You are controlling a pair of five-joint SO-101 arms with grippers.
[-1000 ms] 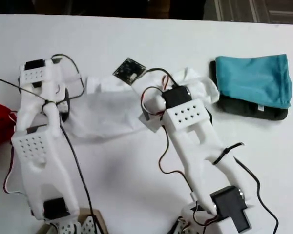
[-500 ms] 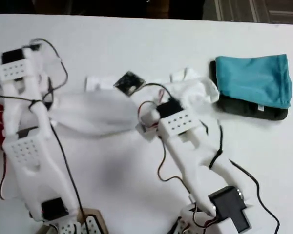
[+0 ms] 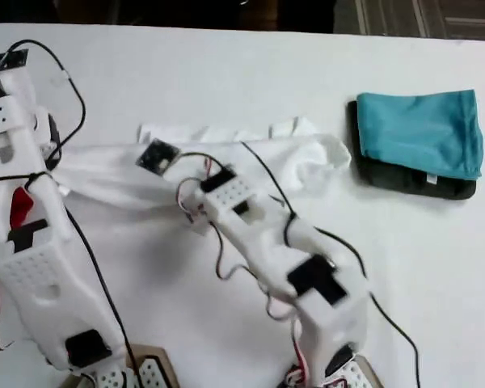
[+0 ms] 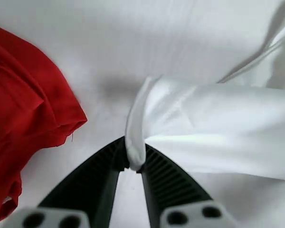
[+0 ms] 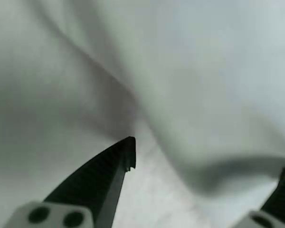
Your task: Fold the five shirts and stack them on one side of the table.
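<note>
High view: the white shirt [image 3: 250,158] lies as a long, wrinkled band across the surface [image 3: 226,65]. It runs from about 9 o'clock to about 2 o'clock of the middle. One end is bunched and drawn thin toward the left arm [image 3: 32,267], and the far edge has small pleats. At 3 o'clock a folded teal shirt [image 3: 420,129] rests on a folded dark shirt [image 3: 412,184], just beside the other end of the white one. A red shirt [image 3: 14,210] shows at 9 o'clock, partly behind the left arm.

In the left wrist view, the left fingers [image 4: 97,180] are closed on a rolled edge of the white shirt. The fold is pinched between the two tips, and the rest of the cloth goes away from them as a smooth roll. The red shirt lies crumpled near these fingers and does not touch them.

In the right wrist view, the right fingers [image 5: 104,175] stand wide apart and hold nothing. White cloth with soft folds lies between and beyond them. I cannot tell if the tips touch it.
</note>
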